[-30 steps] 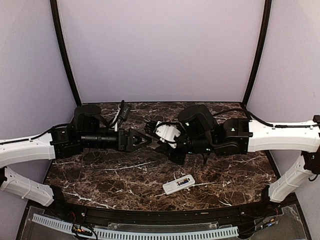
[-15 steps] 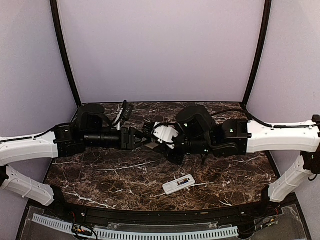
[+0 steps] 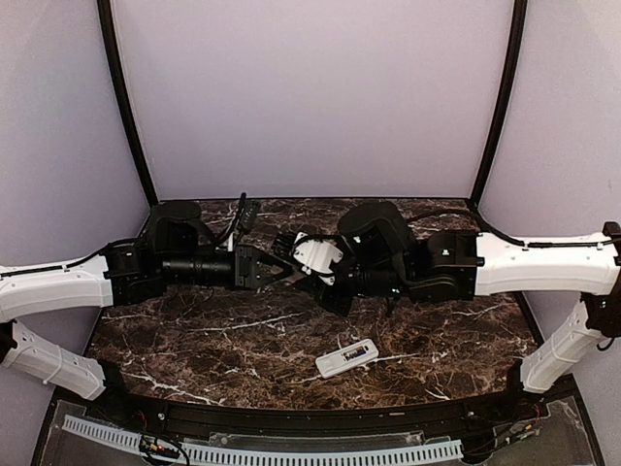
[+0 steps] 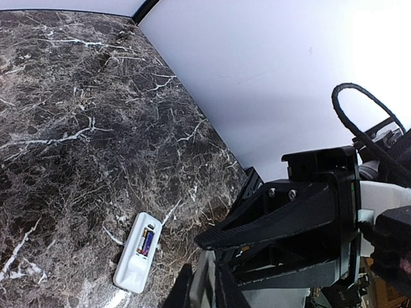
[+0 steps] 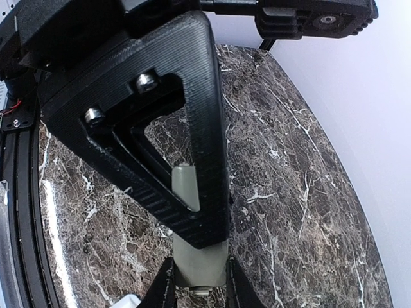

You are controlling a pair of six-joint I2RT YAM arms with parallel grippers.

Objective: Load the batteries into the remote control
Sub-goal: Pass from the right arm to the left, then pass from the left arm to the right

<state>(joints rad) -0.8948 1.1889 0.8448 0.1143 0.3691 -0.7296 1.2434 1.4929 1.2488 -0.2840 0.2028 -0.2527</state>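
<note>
The white remote control (image 3: pixel 346 358) lies back up on the marble near the front, and in the left wrist view the remote control (image 4: pixel 138 252) shows bluish-purple batteries (image 4: pixel 149 242) in its slot. Both grippers meet in the air above mid-table. My right gripper (image 5: pixel 199 283) is shut on the edges of a flat grey cover piece (image 5: pixel 200 260). My left gripper (image 4: pixel 205 285) has closed on the same cover's (image 4: pixel 204 277) thin faces from the other side. From above, the left gripper (image 3: pixel 284 270) and right gripper (image 3: pixel 310 282) touch tip to tip, which partly hides the cover.
Dark marble table (image 3: pixel 233 340) with purple walls behind and at both sides. A black rail (image 3: pixel 291 419) runs along the front edge. Loose black cables (image 3: pixel 240 216) loop over the wrists.
My left gripper shut its jaws on the cover piece. The right arm shifted slightly left. The remote has not moved.
</note>
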